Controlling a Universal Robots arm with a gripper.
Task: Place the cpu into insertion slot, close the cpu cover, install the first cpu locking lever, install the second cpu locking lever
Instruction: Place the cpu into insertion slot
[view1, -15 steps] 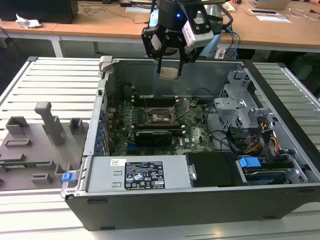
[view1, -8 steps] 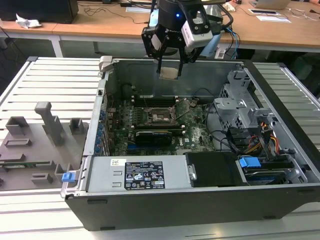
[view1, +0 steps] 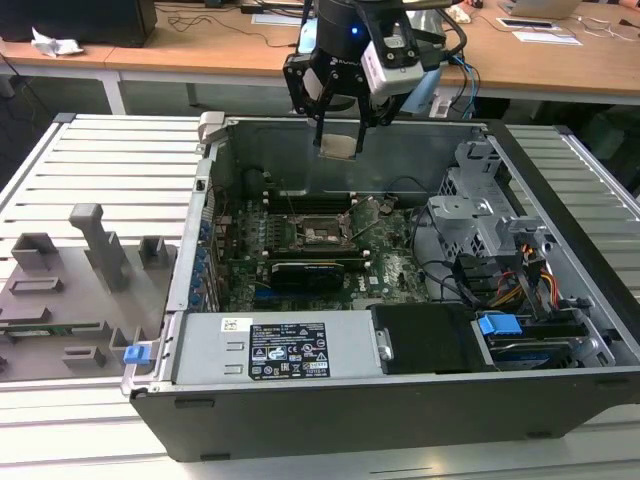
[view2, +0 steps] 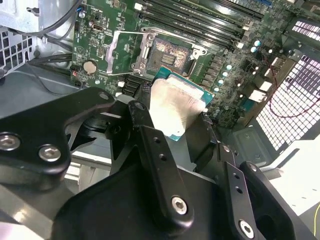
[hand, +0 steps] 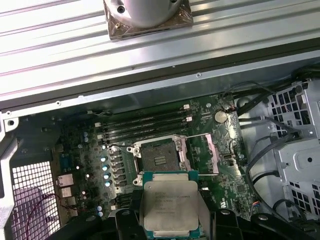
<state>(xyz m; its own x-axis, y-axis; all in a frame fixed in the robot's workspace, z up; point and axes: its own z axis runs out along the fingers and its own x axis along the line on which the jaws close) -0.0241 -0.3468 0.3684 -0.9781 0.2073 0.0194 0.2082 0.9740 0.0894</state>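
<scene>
My gripper (view1: 340, 138) hangs above the open computer case, shut on the cpu (view1: 338, 147), a small flat square chip held by its edges. In both wrist views the chip's silvery face (hand: 170, 202) (view2: 176, 104) sits between the black fingers (view2: 150, 145). The insertion slot (view1: 322, 232) (hand: 157, 155) (view2: 170, 52) lies uncovered on the green board, well below the chip. The cpu cover (hand: 209, 152) (view2: 124, 52) stands swung open beside the socket, toward the drive cage.
A long black card (view1: 312, 270) sits just in front of the socket. The metal drive cage (view1: 480, 215) and cables fill the exterior view's right, the power supply (view1: 280, 350) the front. A grey fixture tray (view1: 70, 290) lies outside at the left.
</scene>
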